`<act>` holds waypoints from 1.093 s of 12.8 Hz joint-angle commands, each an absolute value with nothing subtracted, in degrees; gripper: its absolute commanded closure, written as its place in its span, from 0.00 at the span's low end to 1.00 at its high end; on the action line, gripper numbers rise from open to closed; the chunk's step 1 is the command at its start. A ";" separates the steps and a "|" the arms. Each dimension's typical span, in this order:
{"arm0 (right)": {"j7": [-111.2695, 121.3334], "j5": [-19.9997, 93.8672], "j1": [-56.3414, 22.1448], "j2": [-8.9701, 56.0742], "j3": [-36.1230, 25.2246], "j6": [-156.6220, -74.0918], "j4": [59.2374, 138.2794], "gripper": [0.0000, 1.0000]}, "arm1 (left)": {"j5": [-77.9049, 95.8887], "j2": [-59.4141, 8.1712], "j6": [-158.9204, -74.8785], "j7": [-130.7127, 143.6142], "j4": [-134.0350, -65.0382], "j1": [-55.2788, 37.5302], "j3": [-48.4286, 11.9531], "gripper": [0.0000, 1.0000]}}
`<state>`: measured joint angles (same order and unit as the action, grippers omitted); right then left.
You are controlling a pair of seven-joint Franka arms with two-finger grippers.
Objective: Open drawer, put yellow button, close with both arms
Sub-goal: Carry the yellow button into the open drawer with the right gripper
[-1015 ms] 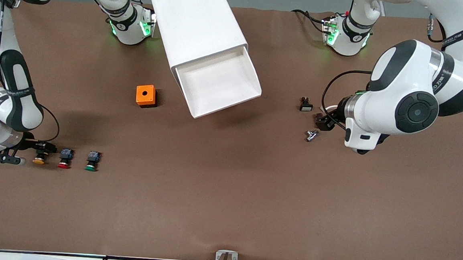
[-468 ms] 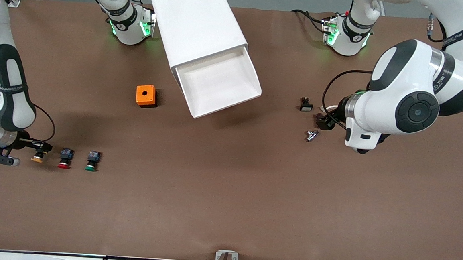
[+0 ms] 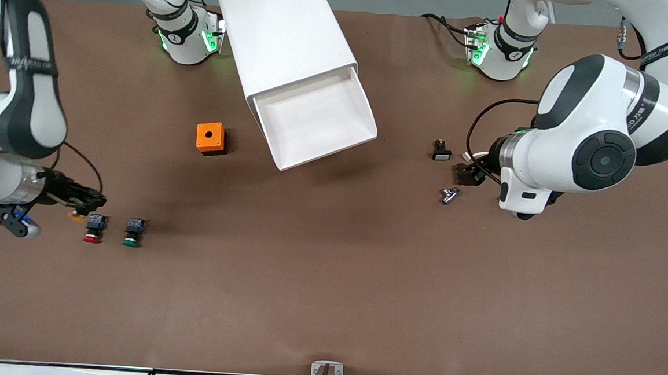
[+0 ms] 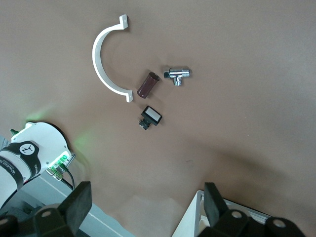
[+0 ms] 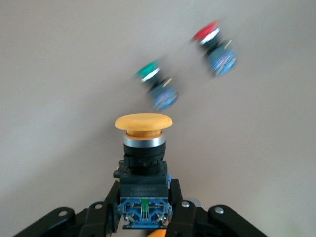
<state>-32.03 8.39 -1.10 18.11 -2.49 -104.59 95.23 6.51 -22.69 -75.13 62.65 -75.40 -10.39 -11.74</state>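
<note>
The drawer (image 3: 315,117), the top one of the white cabinet (image 3: 285,34), stands pulled open and looks empty. My right gripper (image 3: 86,201) is shut on the black body of the yellow button (image 3: 76,216) and holds it above the table, over a spot beside the red button (image 3: 94,228). In the right wrist view the yellow button (image 5: 143,143) stands cap-outward between the fingers of the right gripper (image 5: 144,202). My left gripper (image 3: 465,173) is open and empty and waits over small parts at the left arm's end; it shows in the left wrist view (image 4: 148,217) with its fingers (image 4: 81,207) wide apart.
A red button and a green button (image 3: 132,232) lie side by side; both show in the right wrist view, the green button (image 5: 157,86) and the red button (image 5: 216,44). An orange cube (image 3: 210,137) sits beside the drawer. A black switch (image 3: 442,151), chrome valve (image 3: 449,194), white clamp (image 4: 106,64) and brown cylinder (image 4: 147,85) lie under the left gripper.
My right gripper has lifted the yellow button off the table and carried it up and toward the red button. The left arm has not moved.
</note>
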 commanded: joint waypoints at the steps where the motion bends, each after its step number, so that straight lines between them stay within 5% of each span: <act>1: -48.71 11.51 -10.06 11.97 -3.34 -102.75 97.30 1.00 | 5.27 -21.97 -74.79 61.44 -76.64 -10.20 -11.87 0.00; 7: -90.91 7.22 -36.88 12.47 -3.43 -106.25 91.86 1.00 | 4.57 -21.97 -74.97 53.44 -77.17 -9.58 -11.95 0.00; 14: -110.11 3.69 -47.90 15.99 -3.43 -106.08 88.95 1.00 | 4.22 -20.48 -75.15 46.16 -77.87 -10.19 -11.95 0.00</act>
